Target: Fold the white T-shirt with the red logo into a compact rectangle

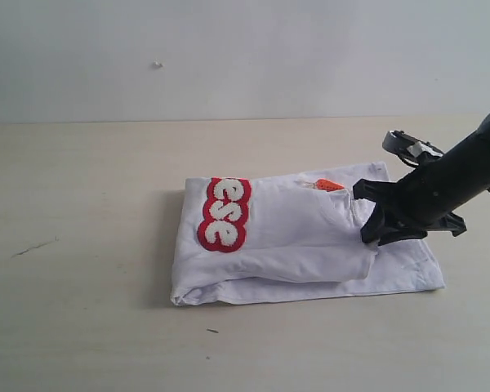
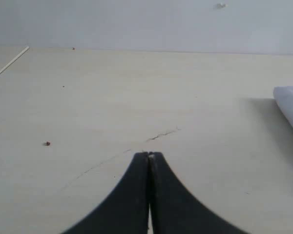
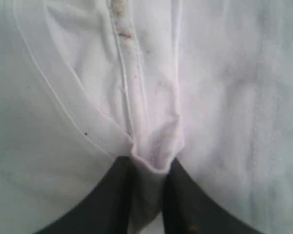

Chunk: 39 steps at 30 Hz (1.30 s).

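The white T-shirt [image 1: 294,237] lies partly folded on the table, wrinkled. Its red logo [image 1: 224,214] with white letters shows on the top layer at the left end. A small orange tag [image 1: 330,184] peeks out near the far edge. My right gripper [image 1: 371,219] presses on the shirt's right part. In the right wrist view my right gripper [image 3: 149,168] is closing on a bunched fold of the white T-shirt [image 3: 151,117]. My left gripper [image 2: 149,155] is shut and empty, well above bare table, with one corner of the T-shirt [image 2: 290,105] off to its side. It is out of the exterior view.
The pale wooden table [image 1: 82,269] spreads around the shirt, with a thin crack [image 1: 33,247] at the left. A plain white wall [image 1: 229,57] rises behind the table's far edge.
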Tool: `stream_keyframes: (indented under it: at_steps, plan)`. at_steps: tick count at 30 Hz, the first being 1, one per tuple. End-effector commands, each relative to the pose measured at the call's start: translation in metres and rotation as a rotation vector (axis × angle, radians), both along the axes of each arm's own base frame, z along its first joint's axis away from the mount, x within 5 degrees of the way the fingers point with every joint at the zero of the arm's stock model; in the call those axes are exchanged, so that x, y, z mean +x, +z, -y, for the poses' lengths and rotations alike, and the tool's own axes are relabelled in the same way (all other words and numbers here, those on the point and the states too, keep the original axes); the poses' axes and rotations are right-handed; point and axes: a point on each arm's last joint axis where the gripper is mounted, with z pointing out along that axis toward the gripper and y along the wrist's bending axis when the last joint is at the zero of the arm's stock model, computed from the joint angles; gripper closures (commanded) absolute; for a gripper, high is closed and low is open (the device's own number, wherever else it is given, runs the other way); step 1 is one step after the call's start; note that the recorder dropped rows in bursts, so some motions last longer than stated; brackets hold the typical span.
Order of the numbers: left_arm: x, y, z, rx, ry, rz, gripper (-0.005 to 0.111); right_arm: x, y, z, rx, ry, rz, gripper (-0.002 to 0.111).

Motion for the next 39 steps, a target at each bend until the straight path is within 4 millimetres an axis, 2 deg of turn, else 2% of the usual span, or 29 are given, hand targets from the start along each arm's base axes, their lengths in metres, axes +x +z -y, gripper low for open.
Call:
stream_keyframes:
  at_steps: [1,6,10,12,13,16,17,24,32,39]
  plan:
    - [0.000,0.001,0.000,-0.003,0.001,0.012,0.107,-0.001,0.017,-0.002,-0.012,0.035,0.057,0.108]
    - [0.000,0.001,0.000,-0.003,0.001,0.012,0.107,-0.003,0.048,-0.001,-0.041,0.048,0.150,0.108]
    - [0.000,0.001,0.000,-0.003,0.001,0.012,0.107,-0.005,0.059,0.000,-0.062,0.060,0.173,0.108]
    - [0.000,0.001,0.000,-0.003,0.001,0.012,0.107,-0.007,0.054,-0.002,-0.035,0.080,0.133,0.106]
    - [0.000,0.001,0.000,-0.003,0.001,0.012,0.107,-0.008,0.048,-0.003,-0.020,0.088,0.106,0.101]
    - [0.000,0.001,0.000,-0.003,0.001,0.012,0.107,-0.007,0.028,-0.003,-0.004,0.067,0.038,0.069]
    - [0.000,0.001,0.000,-0.003,0.001,0.012,0.107,-0.006,0.026,-0.003,-0.009,0.060,0.037,0.065]
    - [0.000,0.001,0.000,-0.003,0.001,0.012,0.107,-0.003,0.003,0.001,-0.049,0.045,0.009,0.064]
    - [0.000,0.001,0.000,-0.003,0.001,0.012,0.107,0.000,0.005,-0.005,0.039,0.029,0.040,0.064]
    - [0.000,0.001,0.000,-0.003,0.001,0.012,0.107,-0.002,-0.007,-0.005,0.037,0.050,-0.002,0.064]
